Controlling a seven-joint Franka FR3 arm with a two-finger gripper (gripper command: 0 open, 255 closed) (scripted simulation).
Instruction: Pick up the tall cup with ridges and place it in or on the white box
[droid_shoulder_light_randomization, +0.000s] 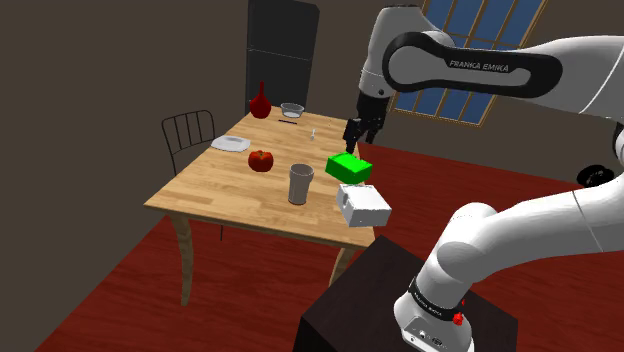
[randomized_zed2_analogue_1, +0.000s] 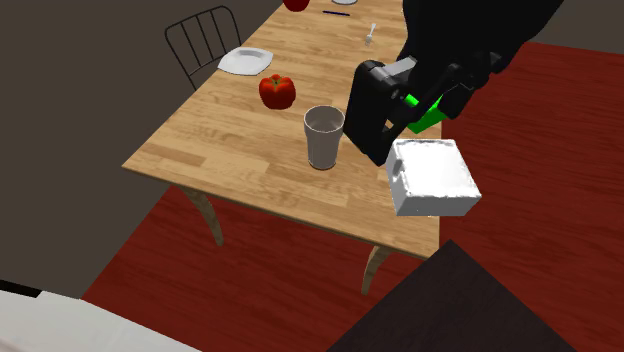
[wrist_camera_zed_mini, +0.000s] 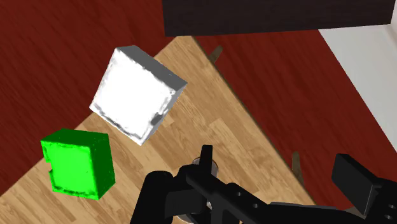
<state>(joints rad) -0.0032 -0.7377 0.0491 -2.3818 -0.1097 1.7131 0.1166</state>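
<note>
Shoulder view takes in a wooden table (droid_shoulder_light_randomization: 215, 190) on a dark red floor (droid_shoulder_light_randomization: 100, 300), with brownish walls, a blue-paned window (droid_shoulder_light_randomization: 490, 25) and a dark cabinet (droid_shoulder_light_randomization: 283, 50) behind. A wire-backed chair (droid_shoulder_light_randomization: 190, 135) stands at the table's far side. The tall grey cup (droid_shoulder_light_randomization: 300, 184) stands upright on the table between a red tomato-like fruit (droid_shoulder_light_randomization: 261, 160) and the green box (droid_shoulder_light_randomization: 349, 167). The white box (droid_shoulder_light_randomization: 363, 205) sits at the table's edge, just beside the green one. The gripper (droid_shoulder_light_randomization: 360, 133) hangs above the green box, apart from the cup. Its jaws are spread wide in the wrist view. There the hand's body hides most of a round rim, possibly the cup. In the second exterior view the gripper covers most of the green box.
</note>
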